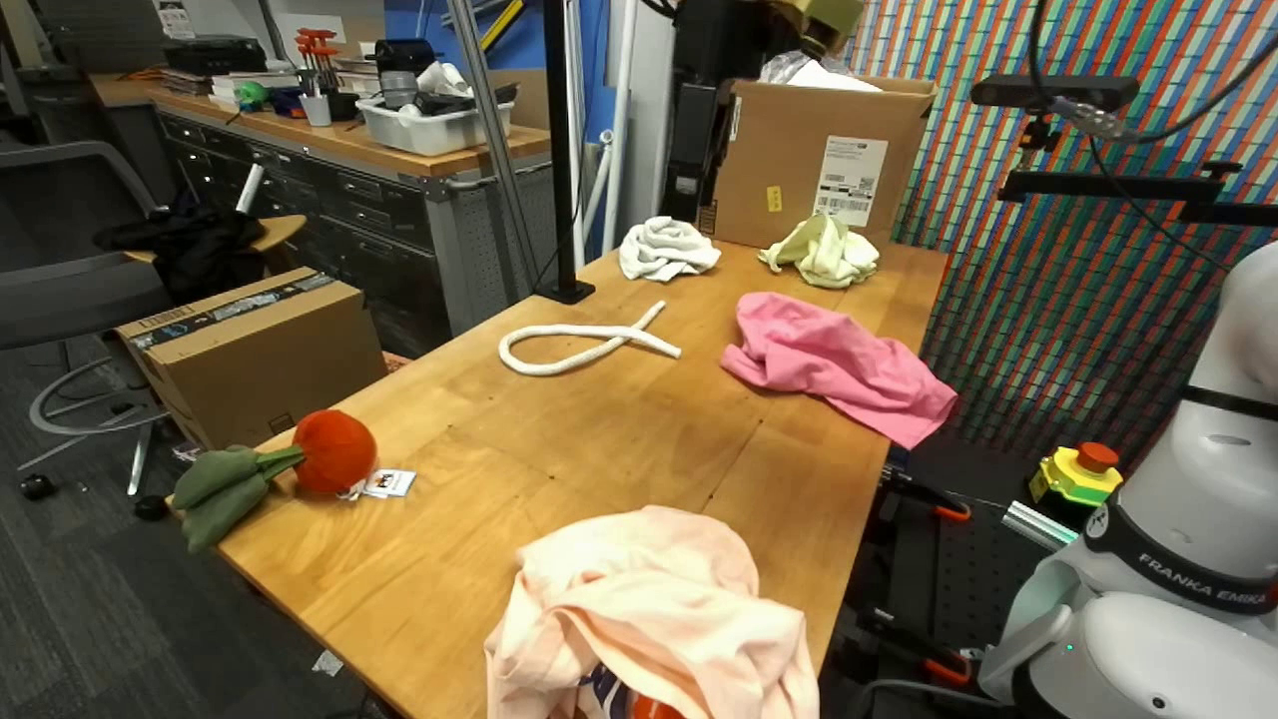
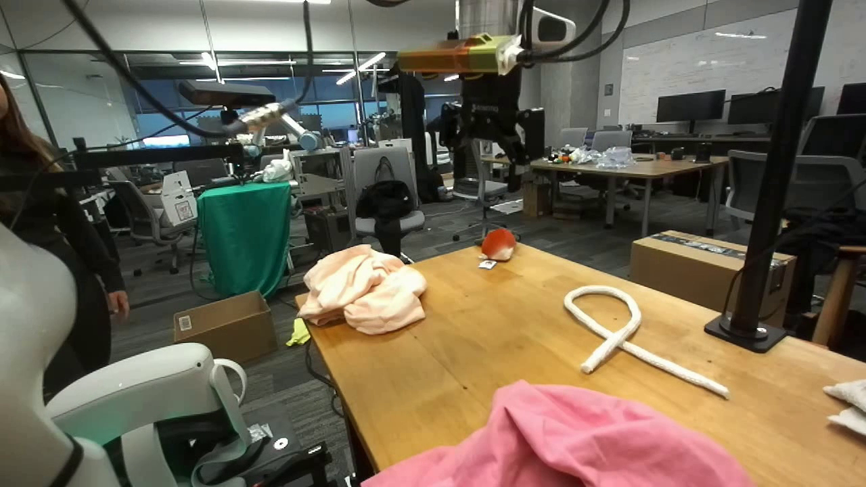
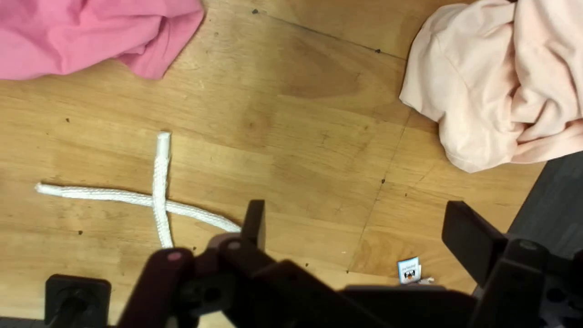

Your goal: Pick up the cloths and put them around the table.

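Currently, the claw (image 3: 360,223) is hanging above the table (image 1: 599,439), and its jaws are standing wide apart. Near the white rope (image 3: 159,199), the pink cloth (image 1: 834,359) is lying rumpled, and the whitish cloth (image 1: 667,252) is sitting bunched. The yellow-green cloth (image 1: 825,256) is resting farther from the rope, while the peach cloth (image 1: 659,604) is lying well apart from it, on the side away from the whitish one.

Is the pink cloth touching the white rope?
Apart. The wrist view, looking down, shows it: a strip of bare table lies between the pink cloth and the nearest end of the white rope.
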Controlling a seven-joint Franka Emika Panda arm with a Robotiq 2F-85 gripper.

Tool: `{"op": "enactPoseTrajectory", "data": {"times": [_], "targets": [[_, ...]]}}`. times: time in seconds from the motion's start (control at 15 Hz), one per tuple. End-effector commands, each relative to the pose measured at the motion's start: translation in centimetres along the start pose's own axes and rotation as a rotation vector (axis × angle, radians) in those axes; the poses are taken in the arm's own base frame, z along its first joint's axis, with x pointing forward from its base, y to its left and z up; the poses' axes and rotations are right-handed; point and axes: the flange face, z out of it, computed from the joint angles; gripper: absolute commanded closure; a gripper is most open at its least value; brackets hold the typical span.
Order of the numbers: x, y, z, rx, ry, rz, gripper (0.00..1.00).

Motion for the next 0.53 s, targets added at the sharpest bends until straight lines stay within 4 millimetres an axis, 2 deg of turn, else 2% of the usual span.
{"op": "enactPoseTrajectory", "data": {"times": [0.0,0.07,0.13,0.27,0.47], "targets": [[-6.0,-0.2,-1.0,-0.02,0.185,0.036,0.0],[-7.1,0.0,-1.2,-0.022,0.228,0.051,0.0],[-3.9,0.2,-0.8,-0.032,0.128,0.022,0.0],[-6.0,0.4,-1.0,-0.041,0.174,0.035,0.0],[-7.0,0.3,-1.0,-0.044,0.192,0.039,0.0]]}}
